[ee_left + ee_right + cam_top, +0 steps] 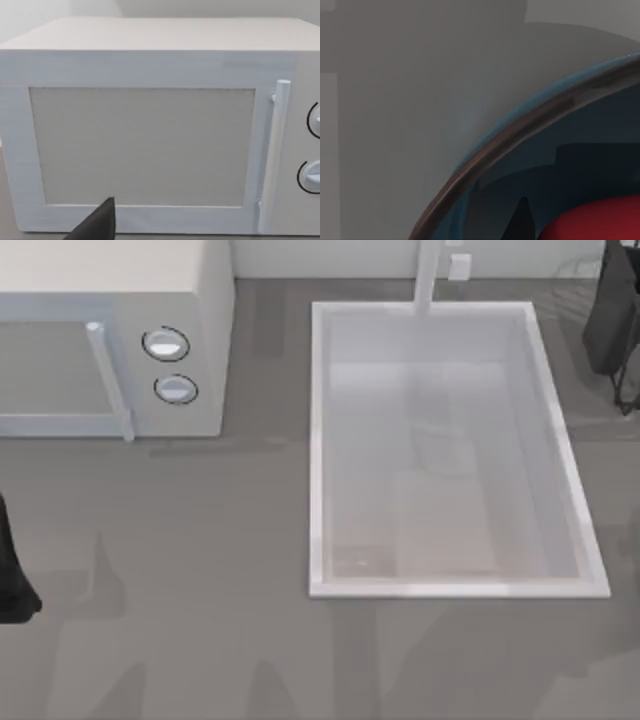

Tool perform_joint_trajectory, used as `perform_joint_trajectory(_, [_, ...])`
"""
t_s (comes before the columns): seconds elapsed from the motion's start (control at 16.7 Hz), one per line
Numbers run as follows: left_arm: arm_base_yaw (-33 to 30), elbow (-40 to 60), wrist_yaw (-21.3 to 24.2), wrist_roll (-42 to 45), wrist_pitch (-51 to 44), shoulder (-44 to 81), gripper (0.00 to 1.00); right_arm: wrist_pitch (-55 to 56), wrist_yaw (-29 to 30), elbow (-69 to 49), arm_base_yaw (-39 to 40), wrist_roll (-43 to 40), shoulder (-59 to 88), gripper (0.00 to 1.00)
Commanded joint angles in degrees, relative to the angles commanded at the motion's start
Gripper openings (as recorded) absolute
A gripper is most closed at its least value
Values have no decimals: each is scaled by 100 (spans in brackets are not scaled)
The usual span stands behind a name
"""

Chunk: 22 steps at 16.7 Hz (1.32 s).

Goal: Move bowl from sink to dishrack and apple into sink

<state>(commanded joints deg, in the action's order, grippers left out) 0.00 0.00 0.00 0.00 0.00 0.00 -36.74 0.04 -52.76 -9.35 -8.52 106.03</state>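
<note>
The glossy blue bowl with a red apple inside sits close under the right wrist camera; the white rectangular sink holds neither. I cannot tell either pincer's state. Judged next: lifting the apple out.

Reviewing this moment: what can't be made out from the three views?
- Bowl: in the right wrist view only part of its rim and inside shows, the rest cut by the frame's edges; what it rests on can't be told.
- Apple: a red patch inside the bowl, cut by the edge.
- Left gripper: one dark tip before the microwave; fingers unreadable.
- Sink: basin hazy in the top view.
</note>
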Motion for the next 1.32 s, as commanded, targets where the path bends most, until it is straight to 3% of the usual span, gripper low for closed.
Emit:
perform_joint_trajectory(0.42, [0,0,0,0,0,0,100,-905,-106,-519,-51,-22,-700,0])
perform_joint_trajectory(0.84, [0,0,0,0,0,0,100,-2712,-137,-1645,-62,-40,-1273,0])
perform_joint_trajectory(1.32, [0,0,0,0,0,0,100,-2632,-59,-1682,44,-28,-1326,0])
